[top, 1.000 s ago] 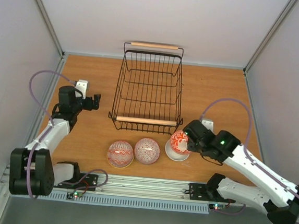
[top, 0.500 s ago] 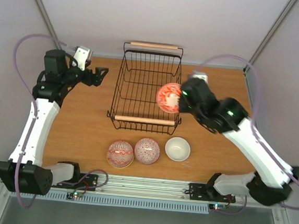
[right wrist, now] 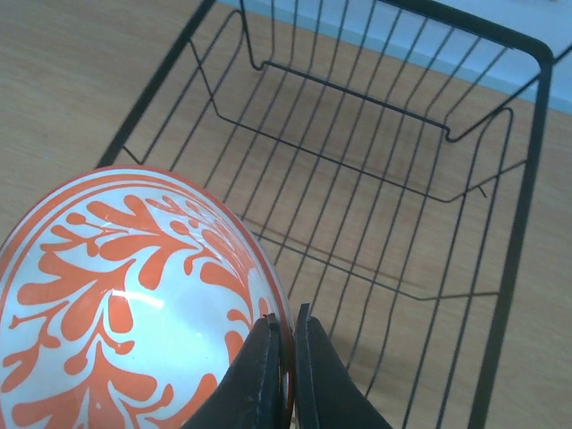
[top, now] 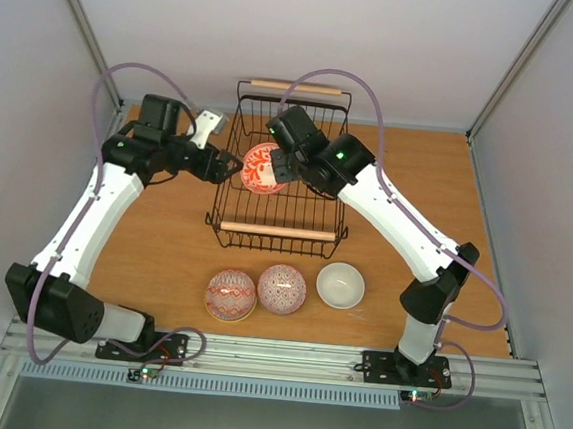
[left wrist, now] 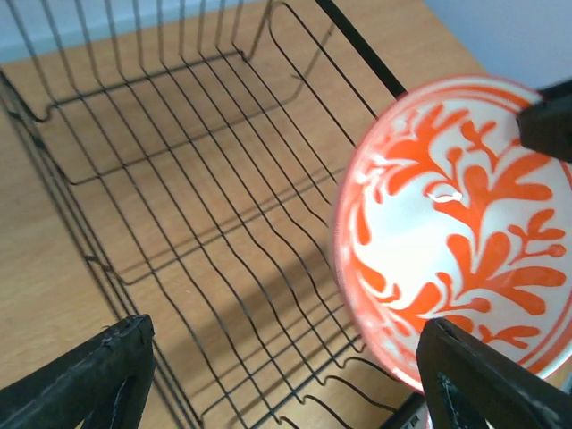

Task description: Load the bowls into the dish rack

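Top external view: the right arm reaches across to the left side of the dish rack (top: 309,191), and the left arm comes in from the other side
Right hand (top: 281,162): pinched on the rim of the red-and-white bowl (top: 260,167); the right wrist cam shows both fingers (right wrist: 259,366) clamped on the edge
Red-and-white bowl: tipped up on edge over the rack's left half, held above the wire floor
Left hand (top: 222,167): spread wide with nothing in it, just beside the bowl at the rack's left wall
Vs half a second ago: the bowl was over the rack's right side and now it's over on the left; the left hand was out past the far left corner and has closed in on the bowl
Vs a second ago: the bowl was held up just above the white bowl (top: 341,285) on the worktop (top: 419,186)
Unmoved: the white bowl, plus a reddish upturned bowl (top: 230,295) and a pinkish upturned bowl (top: 282,288), in a row near the rack's near handle
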